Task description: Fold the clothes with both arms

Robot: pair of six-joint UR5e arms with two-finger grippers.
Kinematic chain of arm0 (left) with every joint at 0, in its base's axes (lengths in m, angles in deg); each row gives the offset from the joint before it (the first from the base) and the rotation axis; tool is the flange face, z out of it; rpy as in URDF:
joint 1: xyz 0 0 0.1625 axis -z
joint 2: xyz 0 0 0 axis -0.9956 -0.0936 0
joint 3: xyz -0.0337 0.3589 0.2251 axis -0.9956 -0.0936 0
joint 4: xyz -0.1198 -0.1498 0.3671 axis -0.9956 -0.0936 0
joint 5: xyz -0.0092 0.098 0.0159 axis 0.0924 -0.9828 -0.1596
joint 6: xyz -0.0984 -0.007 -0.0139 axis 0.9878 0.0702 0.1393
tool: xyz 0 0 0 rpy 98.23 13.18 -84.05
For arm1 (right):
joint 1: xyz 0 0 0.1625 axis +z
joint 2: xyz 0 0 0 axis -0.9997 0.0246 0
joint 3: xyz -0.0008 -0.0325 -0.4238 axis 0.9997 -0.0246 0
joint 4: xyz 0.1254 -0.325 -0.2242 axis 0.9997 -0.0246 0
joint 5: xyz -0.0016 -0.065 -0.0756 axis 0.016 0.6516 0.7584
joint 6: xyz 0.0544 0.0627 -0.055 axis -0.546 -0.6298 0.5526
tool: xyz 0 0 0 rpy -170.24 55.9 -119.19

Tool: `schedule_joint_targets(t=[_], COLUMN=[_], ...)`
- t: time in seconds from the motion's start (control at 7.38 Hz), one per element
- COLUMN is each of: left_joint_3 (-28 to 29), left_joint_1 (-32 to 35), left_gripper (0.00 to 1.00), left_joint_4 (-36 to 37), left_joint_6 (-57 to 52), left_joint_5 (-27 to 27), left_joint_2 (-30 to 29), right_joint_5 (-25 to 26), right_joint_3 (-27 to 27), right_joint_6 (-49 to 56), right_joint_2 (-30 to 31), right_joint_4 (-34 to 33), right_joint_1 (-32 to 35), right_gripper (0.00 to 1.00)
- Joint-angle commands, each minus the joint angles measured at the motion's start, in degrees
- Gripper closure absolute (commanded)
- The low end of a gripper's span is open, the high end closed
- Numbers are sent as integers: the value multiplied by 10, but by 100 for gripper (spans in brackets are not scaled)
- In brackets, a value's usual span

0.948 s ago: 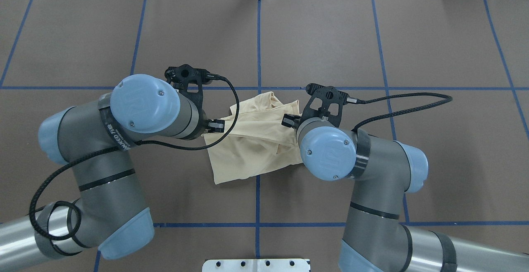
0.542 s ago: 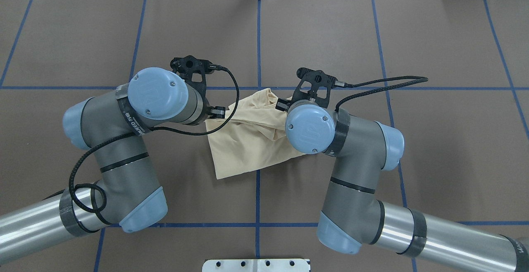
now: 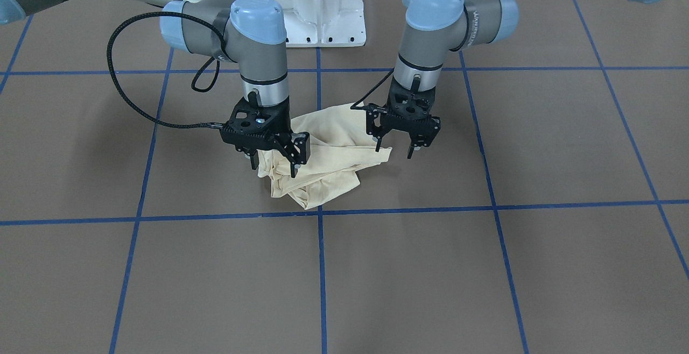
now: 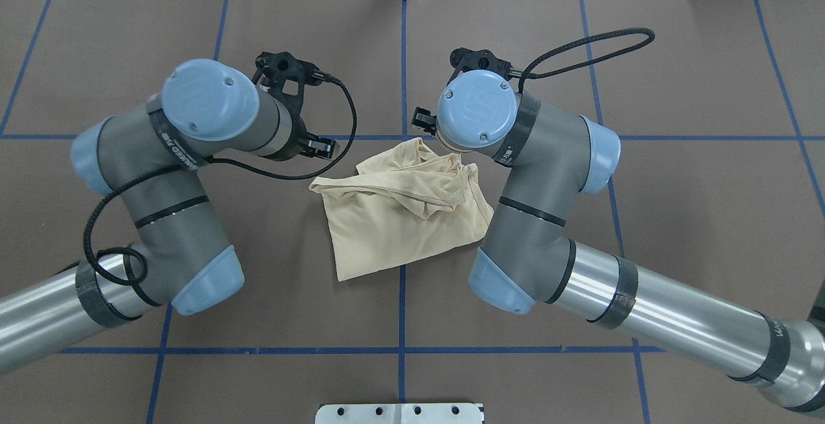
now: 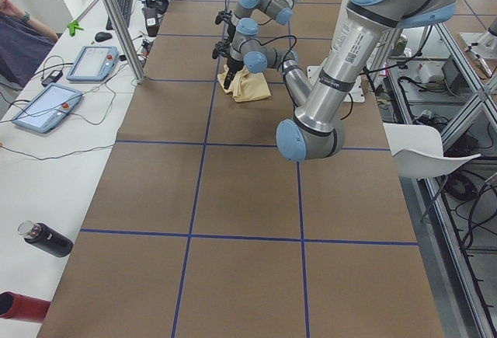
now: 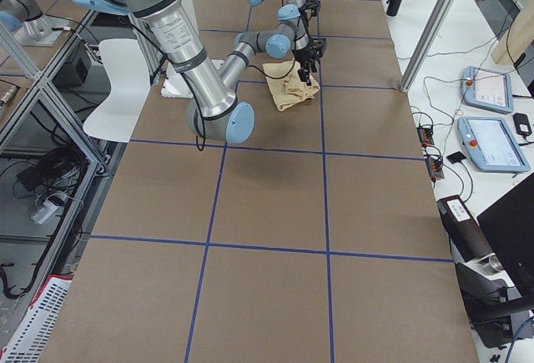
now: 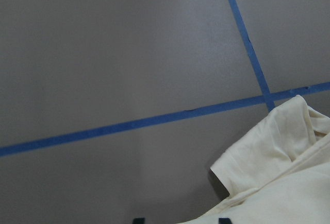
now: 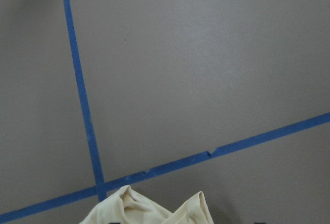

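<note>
The cream-yellow shirt lies crumpled and partly folded on the brown table near the centre line, and it also shows from overhead. No print or neck tag shows. My left gripper is open and empty, just above the shirt's far corner on the robot's left side. My right gripper is open over the shirt's other far corner, with cloth below and behind its fingers. The left wrist view shows a shirt corner at the lower right. The right wrist view shows a bunched edge at the bottom.
The white pedestal base stands at the robot's side of the table. Blue tape lines grid the brown cover. Beyond the far table edge, a side bench holds tablets, bottles and a metal post.
Both arms have moved away from the robot, from the shirt's sides to its far edge. The right side of the shirt, covered by the right wrist before, now lies in plain view.
</note>
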Motion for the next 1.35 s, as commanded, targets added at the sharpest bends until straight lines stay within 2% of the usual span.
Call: schedule_joint_targets(t=[0.0, 0.14, 0.27, 0.68, 0.95, 1.08, 1.22], left_joint_3=[-8, -8, -8, -8, -8, -10, -10], left_joint_1=[26, 26, 26, 26, 26, 26, 26], left_gripper=[0, 0, 0, 0, 0, 0, 0], left_joint_4=[-3, -3, -3, -3, -3, -3, -3], left_joint_6=[-61, -60, -57, -53, -53, -54, -54], left_joint_5=[16, 16, 16, 16, 16, 16, 16], left_joint_2=[23, 23, 23, 24, 24, 24, 24], right_joint_5=[44, 72, 74, 75, 77, 77, 76], right_joint_3=[5, 12, 17, 11, 1, -21, -66], right_joint_6=[-46, -75, -89, -88, -70, -59, -49], right_joint_2=[-4, -4, -3, -4, -4, -10, -30], right_joint_4=[-11, -28, -46, -62, -58, -51, -28], right_joint_1=[-64, -100, -115, -128, -113, -94, -71], right_gripper=[5, 38, 57, 57, 57, 57, 58])
